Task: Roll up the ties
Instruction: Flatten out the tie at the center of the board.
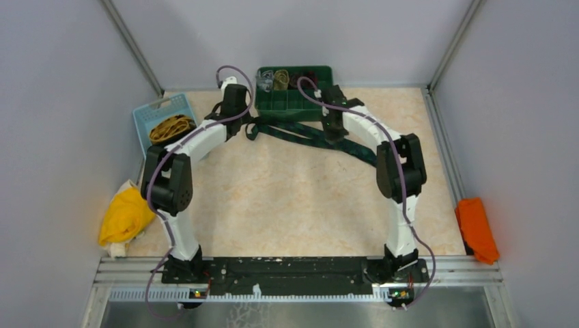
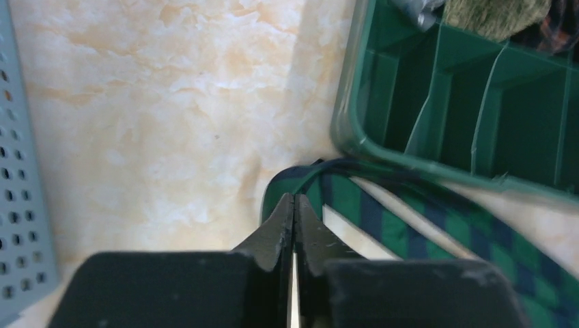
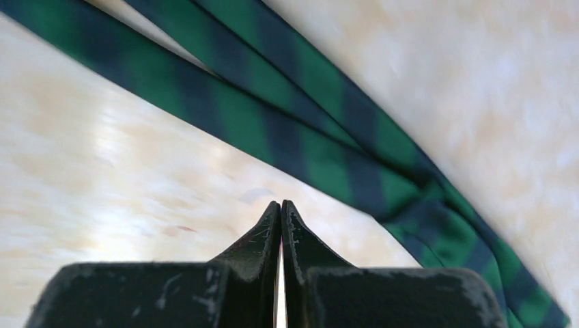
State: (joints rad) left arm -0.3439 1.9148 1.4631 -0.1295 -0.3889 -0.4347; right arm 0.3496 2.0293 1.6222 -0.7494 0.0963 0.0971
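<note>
Top view: the dark green checked tie (image 1: 304, 134) lies on the desk (image 1: 273, 198) before the green tray (image 1: 293, 104). Left wrist: the left gripper (image 2: 293, 199) has its jaws together at the tie's fold; hold unclear. Right wrist: the right gripper (image 3: 280, 205) has its jaws closed and empty, beside the tie.

You are looking at one green checked tie (image 1: 300, 133), one green tray (image 1: 287, 104), one blue basket (image 1: 145, 115), one yellow cloth (image 1: 126, 215) and one orange cloth (image 1: 476, 229).

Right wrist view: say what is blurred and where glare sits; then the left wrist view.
Right wrist: the tie soft-edged, pale sheen on the table at left, the hand sharper. Left wrist: the tray blurred at its far end.
</note>
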